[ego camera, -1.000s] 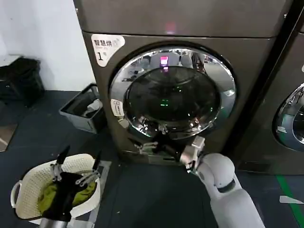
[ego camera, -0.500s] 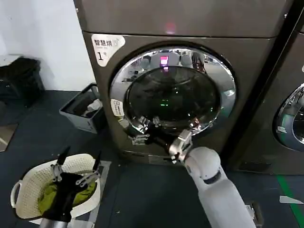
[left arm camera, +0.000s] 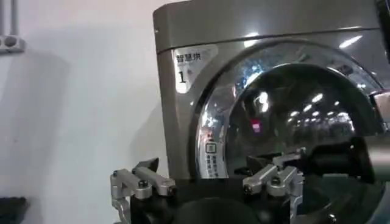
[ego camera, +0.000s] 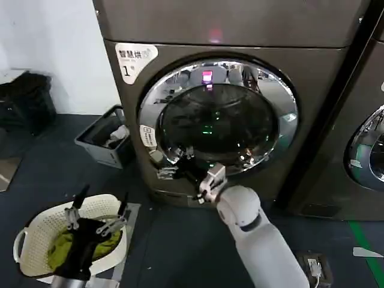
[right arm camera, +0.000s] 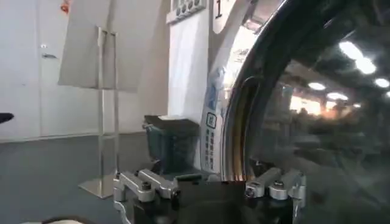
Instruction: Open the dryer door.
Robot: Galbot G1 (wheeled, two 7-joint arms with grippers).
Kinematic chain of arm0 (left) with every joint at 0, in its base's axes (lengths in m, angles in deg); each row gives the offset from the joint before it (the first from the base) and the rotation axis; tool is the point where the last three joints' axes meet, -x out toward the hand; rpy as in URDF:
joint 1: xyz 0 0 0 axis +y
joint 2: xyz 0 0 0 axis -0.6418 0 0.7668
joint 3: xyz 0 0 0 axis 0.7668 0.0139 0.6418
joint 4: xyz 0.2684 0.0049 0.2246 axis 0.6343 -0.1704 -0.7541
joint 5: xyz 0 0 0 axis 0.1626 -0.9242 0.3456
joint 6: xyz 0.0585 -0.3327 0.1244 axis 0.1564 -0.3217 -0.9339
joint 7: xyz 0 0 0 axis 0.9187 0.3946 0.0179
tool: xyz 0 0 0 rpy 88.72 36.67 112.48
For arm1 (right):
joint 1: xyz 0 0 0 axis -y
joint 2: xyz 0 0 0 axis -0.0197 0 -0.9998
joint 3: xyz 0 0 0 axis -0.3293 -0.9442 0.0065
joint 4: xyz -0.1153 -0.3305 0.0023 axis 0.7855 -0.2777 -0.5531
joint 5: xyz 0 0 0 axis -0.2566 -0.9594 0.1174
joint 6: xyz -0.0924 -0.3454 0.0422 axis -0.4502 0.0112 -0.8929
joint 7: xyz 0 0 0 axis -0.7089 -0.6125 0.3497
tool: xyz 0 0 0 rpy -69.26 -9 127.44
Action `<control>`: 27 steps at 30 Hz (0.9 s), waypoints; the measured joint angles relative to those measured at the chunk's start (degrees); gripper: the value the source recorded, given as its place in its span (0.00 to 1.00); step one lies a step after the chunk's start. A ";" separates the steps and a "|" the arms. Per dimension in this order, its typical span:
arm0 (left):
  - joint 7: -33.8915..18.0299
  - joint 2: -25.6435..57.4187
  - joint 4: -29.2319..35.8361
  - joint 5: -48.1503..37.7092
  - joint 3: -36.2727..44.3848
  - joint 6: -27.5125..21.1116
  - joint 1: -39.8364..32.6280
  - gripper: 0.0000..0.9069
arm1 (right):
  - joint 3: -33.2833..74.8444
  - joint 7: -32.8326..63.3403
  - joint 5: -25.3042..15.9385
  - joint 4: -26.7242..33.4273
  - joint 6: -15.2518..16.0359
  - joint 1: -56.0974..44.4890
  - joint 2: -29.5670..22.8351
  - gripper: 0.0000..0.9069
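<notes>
The large round dryer door [ego camera: 219, 117] with chrome rim and dark glass sits closed on the bronze-grey machine. The right claw [ego camera: 174, 167] reaches its lower-left rim, fingers spread wide. The left claw [ego camera: 96, 211] hangs wide open over a white laundry basket [ego camera: 30, 240].

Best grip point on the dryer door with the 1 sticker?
Probably the lower-left edge of the round chrome-rimmed dryer door, near the small white label. The right gripper sits there, jaws open. The raised rim gives an edge to hook; come from the front-left and pull outward.
</notes>
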 joint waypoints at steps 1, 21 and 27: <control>0.00 0.01 0.01 0.00 0.00 0.00 -0.01 1.00 | -0.20 0.13 0.00 0.20 -0.01 0.16 -0.02 1.00; 0.06 -0.16 0.51 0.00 0.11 -0.02 0.10 1.00 | -2.59 2.87 -1.31 5.18 -0.28 3.49 -2.81 1.00; 0.11 -0.17 0.51 0.00 0.13 -0.01 0.16 1.00 | -2.88 3.31 -1.50 6.80 -0.25 4.56 -3.60 1.00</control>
